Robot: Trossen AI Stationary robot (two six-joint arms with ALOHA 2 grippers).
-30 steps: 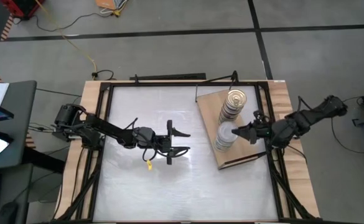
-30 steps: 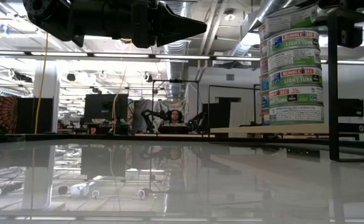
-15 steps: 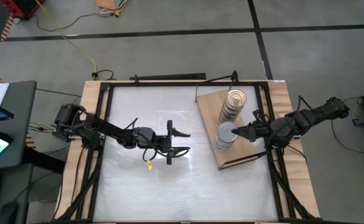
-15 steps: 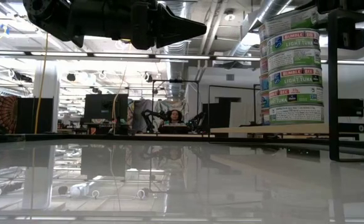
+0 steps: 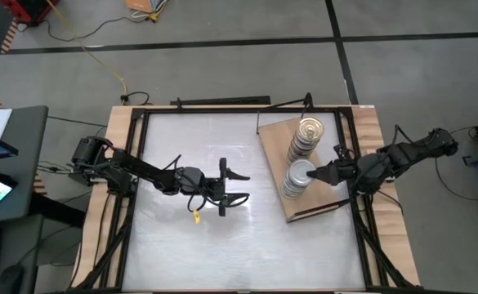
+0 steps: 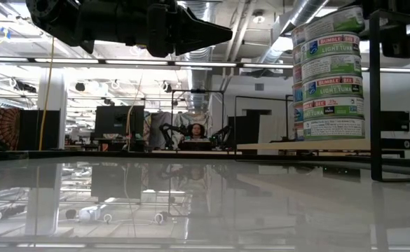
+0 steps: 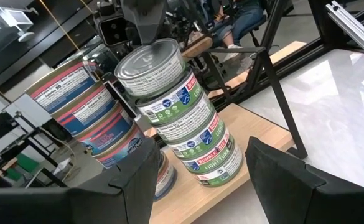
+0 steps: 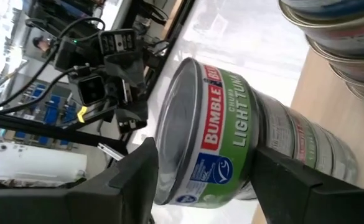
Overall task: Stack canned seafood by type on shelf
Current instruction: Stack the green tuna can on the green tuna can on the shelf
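Two tin stacks stand on the shelf (image 5: 316, 200). The right gripper (image 5: 314, 174), fingers parted around the tilted top tin (image 7: 152, 64), seems mid-release; next, withdraw cleanly. The left gripper (image 5: 240, 185) hangs open mid-table.

An overhead camera looks straight down on the whole table (image 5: 222, 237), a tabletop-level camera faces across it into the room, and both close wrist cameras share the green-labelled tin stack (image 7: 188, 124) with them.
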